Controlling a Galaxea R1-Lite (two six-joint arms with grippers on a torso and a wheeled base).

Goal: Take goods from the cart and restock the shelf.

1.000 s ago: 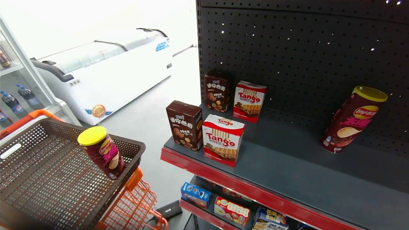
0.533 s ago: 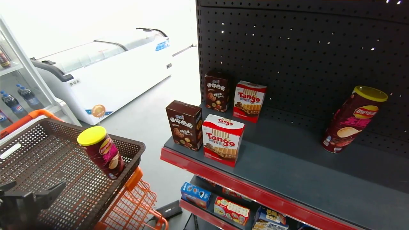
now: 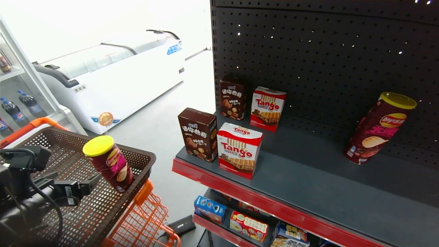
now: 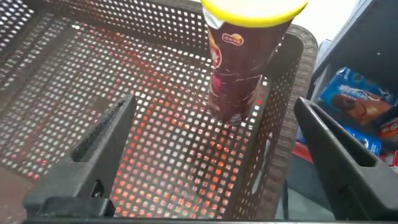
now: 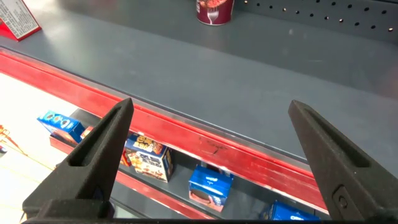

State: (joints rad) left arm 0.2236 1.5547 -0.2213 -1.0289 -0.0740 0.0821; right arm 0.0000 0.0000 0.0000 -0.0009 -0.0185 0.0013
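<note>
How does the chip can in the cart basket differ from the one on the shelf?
The cart can sits in a corner of the basket, against its mesh wall; the shelf can stands on the shelf by the pegboard. The open left end effector faces the cart can; the shelf can stands alone. Both are dark red tubes with yellow lids.

The chip can (image 4: 239, 68) is cut off across its lid; lower-shelf boxes (image 3: 248, 224) seem half hidden under the shelf (image 3: 308, 185).

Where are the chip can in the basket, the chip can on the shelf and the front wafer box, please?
chip can in the basket (image 3: 113, 167): head view, its dark side.
chip can on the shelf (image 3: 375, 130): head view, its side.
front wafer box (image 3: 238, 154): head view, its front face.
</note>
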